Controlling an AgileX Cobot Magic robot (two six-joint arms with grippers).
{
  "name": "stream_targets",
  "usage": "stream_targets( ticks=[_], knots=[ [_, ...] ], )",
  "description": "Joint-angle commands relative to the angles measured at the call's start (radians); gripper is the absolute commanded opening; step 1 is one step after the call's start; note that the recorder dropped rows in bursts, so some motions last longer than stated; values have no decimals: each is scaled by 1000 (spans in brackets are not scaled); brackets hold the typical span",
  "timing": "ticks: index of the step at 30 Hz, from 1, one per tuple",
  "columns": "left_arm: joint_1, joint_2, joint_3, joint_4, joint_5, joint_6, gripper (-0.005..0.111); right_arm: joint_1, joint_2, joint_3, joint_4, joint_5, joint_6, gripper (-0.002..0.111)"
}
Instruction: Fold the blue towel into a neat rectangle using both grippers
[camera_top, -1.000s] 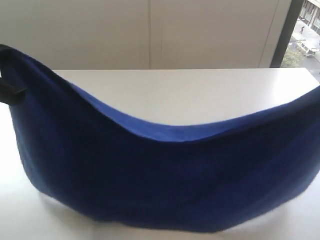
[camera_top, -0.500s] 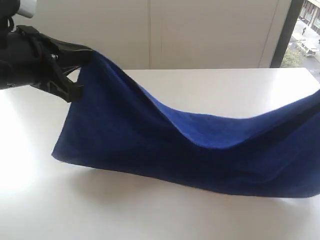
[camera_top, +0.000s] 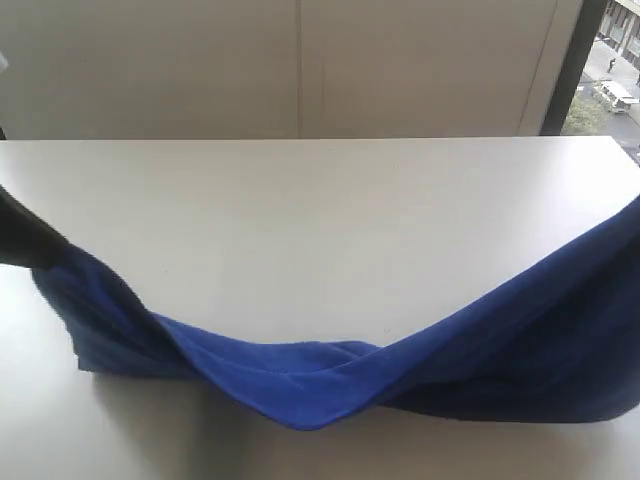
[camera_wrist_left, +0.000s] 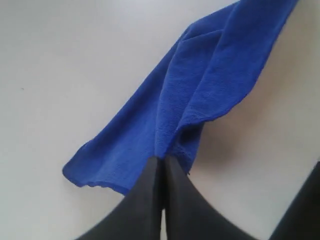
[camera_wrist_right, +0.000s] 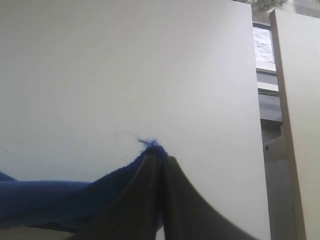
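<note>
The towel (camera_top: 300, 385) hangs between the two arms over the front part of the table (camera_top: 320, 200). Its left end is well above the table surface. Its right end is higher and leaves the exterior view at the right edge. The middle sags down and hangs above the table, where the upper and lower edges cross each other in a twist.

The left gripper (camera_wrist_left: 161, 161) is closed on the towel. Its two fingers are pressed together with the cloth edge pinched between them, and a loose corner flap hangs beside the grip. The right gripper (camera_wrist_right: 159, 159) is also closed on the towel, but it holds very little: only a small blue tuft shows past the fingertips.

The first risk, in my judgement, is on the right side. The bite there is thin, so if the arms move apart or lift quickly, the weight of the cloth may pull the corner out. The second risk is the twist in the middle. If the towel is put down like this, the layers will probably lie crooked and the rectangle will not be neat. The two ends are also at different heights, so the edges may not meet evenly.
</note>
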Motion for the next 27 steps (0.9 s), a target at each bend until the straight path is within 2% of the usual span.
stream_targets(
  ticks=[1, 7, 12, 17, 27],
  knots=[
    [2, -144, -25, 75, 118, -120, 0, 20, -101, 2, 2, 54, -3, 0],
    [2, -356, -28, 230, 134, -253, 0, 58, -228, 2, 2, 110, -3, 0],
    [2, -385, -20, 316, 124, -311, 0, 58, -228, 6, 2, 110, 2, 0],
    [2, -273, 22, 354, 28, -328, 0, 58, -119, 63, -1, 77, 2, 0],
    [2, 144, 95, 490, -416, -328, 0, 58, 269, 163, -5, -271, 7, 0]
  ],
)
